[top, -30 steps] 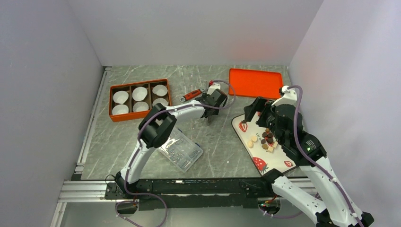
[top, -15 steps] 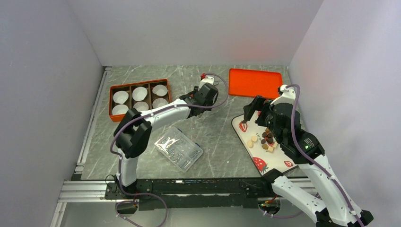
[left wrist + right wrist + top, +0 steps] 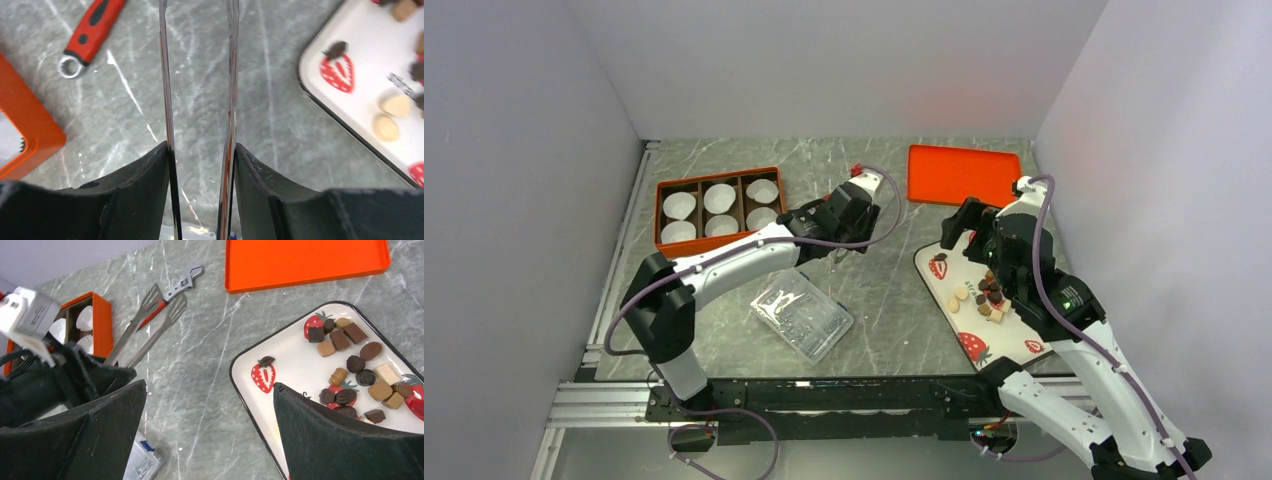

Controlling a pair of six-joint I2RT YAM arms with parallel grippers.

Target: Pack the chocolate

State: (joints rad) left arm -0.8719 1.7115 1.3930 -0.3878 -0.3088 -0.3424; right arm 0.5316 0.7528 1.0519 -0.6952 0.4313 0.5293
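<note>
The chocolate is several small dark, tan and cream pieces on a white tray printed with strawberries, at the right. The pieces also show in the right wrist view and at the left wrist view's right edge. My left gripper is shut on metal tongs, whose two blades run up between its fingers over bare table left of the tray. My right gripper is open and empty, above the tray's back-left corner; it also shows in the top view.
An orange box with white paper cups in its compartments stands at the back left. An orange lid lies at the back right. A red-handled wrench lies beyond the tongs. A clear plastic box lies near the front.
The left arm's elbow has swung far to the left, and its gripper with the tongs has risen. The right gripper has hardly moved.
</note>
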